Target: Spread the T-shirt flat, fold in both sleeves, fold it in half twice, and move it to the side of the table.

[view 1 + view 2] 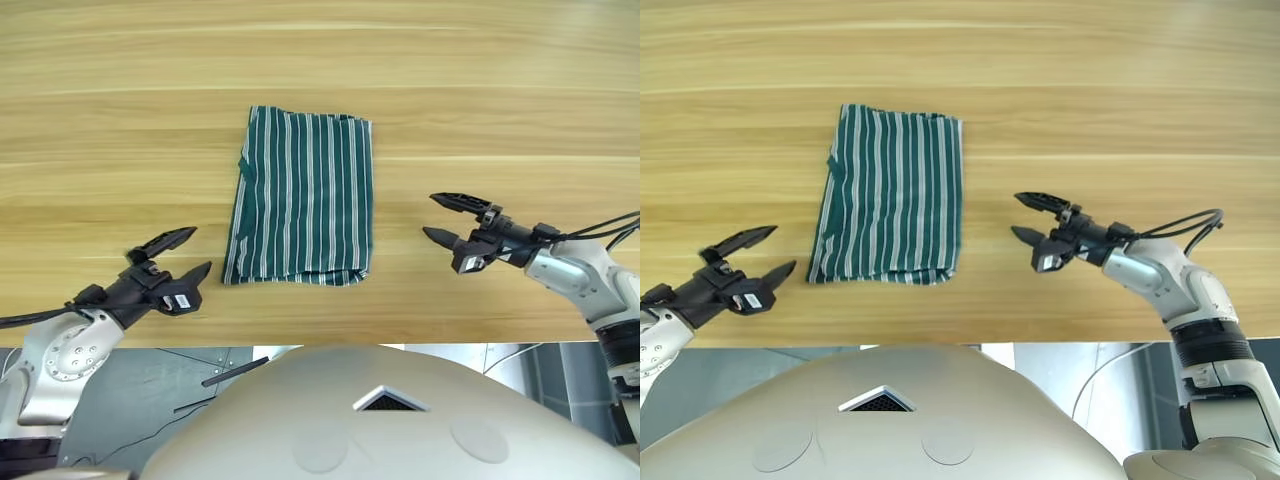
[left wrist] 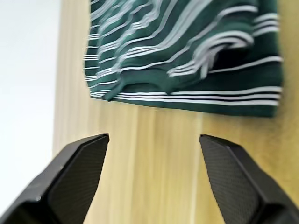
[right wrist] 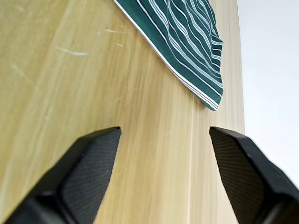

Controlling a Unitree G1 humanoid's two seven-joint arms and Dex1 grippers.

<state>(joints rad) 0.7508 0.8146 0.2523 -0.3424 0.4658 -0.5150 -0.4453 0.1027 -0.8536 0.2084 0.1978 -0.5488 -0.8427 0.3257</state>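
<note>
Left side: the left gripper [image 1: 198,250] hangs over the near left part of the table [image 1: 500,100], close to its front edge. Its two dark fingers [image 1: 165,241] are spread wide with nothing between them but bare wood. The tips point inward toward the cloth and sit just short of it. Seen from its wrist, the shirt's nearest folded edge lies just past the tips. One layer there is puckered up, leaving a small dark gap under it.

Centre: the T-shirt [image 1: 303,195] is dark green with thin white stripes. It lies flat on the light wooden tabletop, folded into a tall rectangle whose long sides run away from the robot. The stripes run the same way. The near short edge shows stacked layers. The left long edge is a bit uneven, with a small bulge up near the far corner. The right long edge is straighter. The folded shirt sits between the two arms, touching neither.

Right side: the right gripper [image 1: 430,215] is over the table to the right of the shirt, level with its near half and apart from it. Its fingers are parted and hold nothing, and the tips aim toward the shirt's right edge.
</note>
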